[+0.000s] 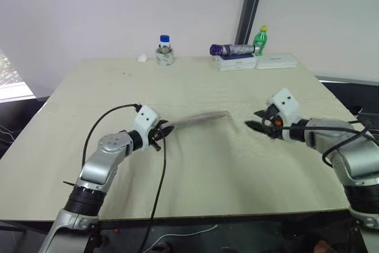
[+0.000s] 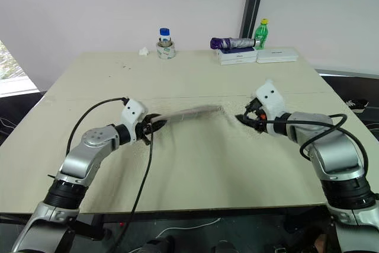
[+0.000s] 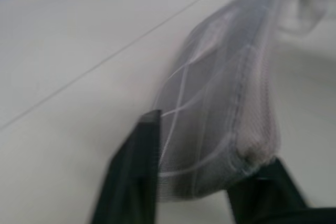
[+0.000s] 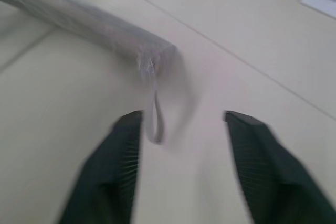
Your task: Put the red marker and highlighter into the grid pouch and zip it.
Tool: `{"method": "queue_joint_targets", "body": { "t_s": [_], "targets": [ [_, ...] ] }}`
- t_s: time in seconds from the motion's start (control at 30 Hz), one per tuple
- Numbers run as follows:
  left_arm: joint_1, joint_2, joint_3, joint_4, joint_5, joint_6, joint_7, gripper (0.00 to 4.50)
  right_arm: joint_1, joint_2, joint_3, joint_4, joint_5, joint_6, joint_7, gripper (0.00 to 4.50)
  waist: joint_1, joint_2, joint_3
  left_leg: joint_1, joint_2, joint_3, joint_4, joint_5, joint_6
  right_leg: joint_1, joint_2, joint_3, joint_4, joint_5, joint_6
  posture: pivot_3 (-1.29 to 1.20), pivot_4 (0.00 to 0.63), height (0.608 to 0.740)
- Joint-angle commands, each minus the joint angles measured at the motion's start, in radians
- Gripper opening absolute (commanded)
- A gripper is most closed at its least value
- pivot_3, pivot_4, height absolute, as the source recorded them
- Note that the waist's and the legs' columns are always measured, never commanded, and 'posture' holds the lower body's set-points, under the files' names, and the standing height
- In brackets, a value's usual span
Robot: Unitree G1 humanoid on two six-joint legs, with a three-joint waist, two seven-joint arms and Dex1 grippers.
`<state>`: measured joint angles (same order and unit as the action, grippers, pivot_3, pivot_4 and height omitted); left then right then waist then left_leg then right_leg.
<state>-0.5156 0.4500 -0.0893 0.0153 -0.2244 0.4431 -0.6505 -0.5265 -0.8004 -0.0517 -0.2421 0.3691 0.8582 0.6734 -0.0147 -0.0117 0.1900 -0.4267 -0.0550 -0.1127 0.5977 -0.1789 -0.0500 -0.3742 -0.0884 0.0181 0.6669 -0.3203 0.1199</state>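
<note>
The grid pouch [image 1: 198,118] is held up over the middle of the bench [image 1: 195,81] by the left claw, stretched out long and thin between the two arms, its long axis running from the left claw [image 1: 160,131] up and over toward the right claw [image 1: 259,124]. The left claw is the nearer: in the left wrist view the pouch's near end [image 3: 220,124] sits between its two black fingers, which stand a little apart on either side of the fabric and hold it. The right claw is released, jaws spread wide, and stands just clear of the pouch's far end, from which a thin pull tab [image 4: 155,121] trails toward it, close beside one finger and apparently untouched. Any next move turns on that gap between the spread right claw and the tab-end corner. The pouch is soft grey woven mesh with white grid lines, slightly plump along its length and sagging at the seam, so it would probably crumple rather than hold shape if pushed. The bench top is matte, pale beige and smooth. Neither the red marker nor the highlighter can be made out; judging by the pouch's rounded bulk they may be inside, though this is uncertain.
</note>
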Motion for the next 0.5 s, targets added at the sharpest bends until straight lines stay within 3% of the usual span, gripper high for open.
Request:
{"method": "queue_joint_targets", "body": {
  "t_s": [0.03, 0.07, 0.1, 0.3, 0.5],
  "targets": [
    [0.027, 0.031, 0.036, -0.074, -0.016, 0.019, -0.013, 3.60, -0.004, -0.011, -0.020, -0.037, -0.004, -0.038, 0.009, 4.49, -0.001, 0.000, 0.000, 0.000, 0.000, 0.000, 0.000, 0.000, 0.000, 0.000, 0.000, 0.000, 0.000, 0.000, 0.000, 0.00, 0.150, 0.740],
    [0.052, 0.051, 0.045, -0.095, -0.023, 0.039, -0.021, 4.21, 0.003, -0.019, -0.020, -0.039, -0.008, -0.046, 0.016, 4.50, -0.003, 0.000, 0.000, 0.000, 0.000, 0.000, 0.000, 0.000, 0.000, 0.000, 0.000, 0.000, 0.000, 0.000, 0.000, 0.00, 0.150, 0.740],
    [0.079, 0.069, 0.065, -0.117, -0.039, 0.061, -0.028, 4.46, 0.013, -0.025, -0.023, -0.041, -0.009, -0.054, 0.022, 4.50, -0.005, 0.000, 0.000, 0.000, 0.000, 0.000, 0.000, 0.000, 0.000, 0.000, 0.000, 0.000, 0.000, 0.000, 0.000, 0.00, 0.150, 0.740],
    [0.212, 0.167, 0.220, -0.197, -0.144, 0.177, -0.056, 4.46, 0.074, -0.063, -0.047, -0.030, -0.019, -0.120, 0.062, 4.50, -0.002, 0.000, 0.000, 0.000, 0.001, 0.000, -0.002, 0.000, 0.000, -0.001, 0.000, 0.001, 0.000, 0.000, 0.000, 0.00, 0.150, 0.740],
    [0.313, 0.217, 0.401, -0.173, -0.147, 0.120, 0.001, 4.46, 0.169, -0.051, -0.110, -0.021, 0.000, -0.236, 0.104, 4.50, 0.003, 0.000, 0.000, 0.000, 0.001, 0.000, -0.001, 0.000, 0.000, 0.000, -0.001, 0.001, -0.001, 0.000, 0.000, 0.00, 0.150, 0.740]
  ]
}}
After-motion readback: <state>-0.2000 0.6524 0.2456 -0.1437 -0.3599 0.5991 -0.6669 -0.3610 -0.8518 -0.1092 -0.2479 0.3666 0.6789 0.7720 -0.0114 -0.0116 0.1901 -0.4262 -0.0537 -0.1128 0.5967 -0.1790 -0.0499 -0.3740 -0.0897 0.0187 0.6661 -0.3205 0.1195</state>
